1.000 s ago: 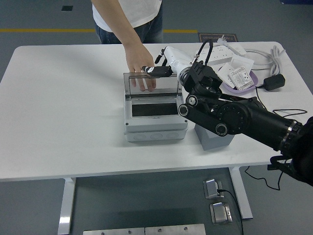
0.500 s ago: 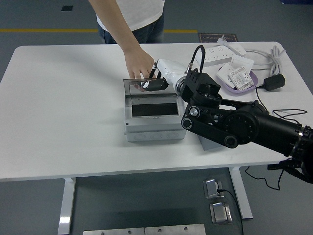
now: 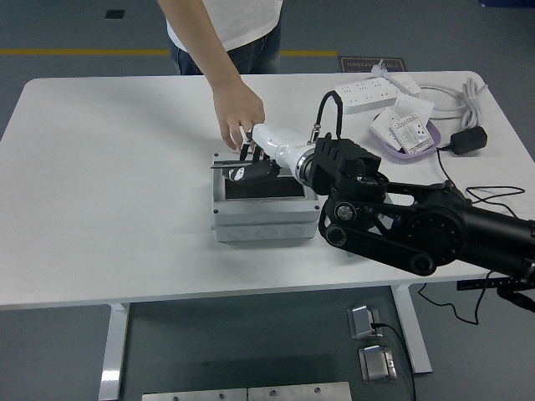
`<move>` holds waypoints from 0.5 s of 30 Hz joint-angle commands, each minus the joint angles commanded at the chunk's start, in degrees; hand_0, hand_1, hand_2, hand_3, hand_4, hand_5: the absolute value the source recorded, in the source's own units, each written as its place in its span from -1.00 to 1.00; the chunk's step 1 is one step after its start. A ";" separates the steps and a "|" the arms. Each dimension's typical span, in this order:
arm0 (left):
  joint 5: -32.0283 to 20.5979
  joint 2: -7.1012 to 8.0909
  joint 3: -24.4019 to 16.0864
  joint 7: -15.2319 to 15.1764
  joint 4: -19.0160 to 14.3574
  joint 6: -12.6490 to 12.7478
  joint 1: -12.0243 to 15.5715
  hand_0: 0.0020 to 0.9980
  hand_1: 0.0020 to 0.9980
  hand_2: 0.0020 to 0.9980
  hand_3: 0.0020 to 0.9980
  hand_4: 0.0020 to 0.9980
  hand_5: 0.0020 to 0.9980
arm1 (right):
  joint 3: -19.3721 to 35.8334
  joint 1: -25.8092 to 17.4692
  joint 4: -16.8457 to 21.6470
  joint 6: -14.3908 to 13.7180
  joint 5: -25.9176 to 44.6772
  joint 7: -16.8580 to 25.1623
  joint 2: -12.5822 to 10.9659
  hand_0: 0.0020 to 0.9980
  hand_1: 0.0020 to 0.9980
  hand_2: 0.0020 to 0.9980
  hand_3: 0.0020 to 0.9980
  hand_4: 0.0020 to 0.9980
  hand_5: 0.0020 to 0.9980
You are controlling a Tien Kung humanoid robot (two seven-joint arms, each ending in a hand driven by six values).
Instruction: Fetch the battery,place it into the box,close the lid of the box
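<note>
The grey box [image 3: 263, 219] stands mid-table, its dark inside [image 3: 261, 189] partly showing. Its clear lid [image 3: 226, 164] is swung partly down and looks almost edge-on over the opening. My right hand [image 3: 249, 170] reaches in from the right over the box, its black fingers curled on the lid's free edge. A person's hand [image 3: 237, 113] hovers just behind the lid with the fingers pointing down, close to my white wrist [image 3: 280, 144]. I cannot make out a battery; my hand and the lid hide part of the box's inside.
A white power strip [image 3: 376, 88], a purple tray [image 3: 386, 144] with white parts, a black adapter [image 3: 468, 139] and cables lie at the back right. My right forearm [image 3: 418, 230] crosses the table right of the box. The person stands at the far edge.
My right hand has moved forward and down with the lid, which has gone from upright to partly closed. The person's hand has let go of the lid and lifted behind it.
</note>
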 joint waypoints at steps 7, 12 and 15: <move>-0.05 -0.08 0.03 0.01 0.00 -0.05 0.08 0.28 0.41 0.24 0.19 0.12 -0.18 | -0.15 -0.92 2.56 1.12 1.07 0.00 -0.72 0.28 0.07 0.06 0.20 0.58 0.24; -0.06 -0.12 -0.03 -0.02 0.00 -0.07 0.03 0.28 0.41 0.24 0.19 0.12 -0.18 | 1.50 -1.90 2.16 1.23 0.67 0.00 -1.20 0.28 0.07 0.06 0.20 0.58 0.24; -0.06 -0.18 -0.07 0.00 0.00 -0.09 0.05 0.28 0.41 0.24 0.19 0.12 -0.18 | 4.44 -3.11 1.80 1.64 -0.66 0.00 -2.07 0.27 0.07 0.06 0.21 0.58 0.24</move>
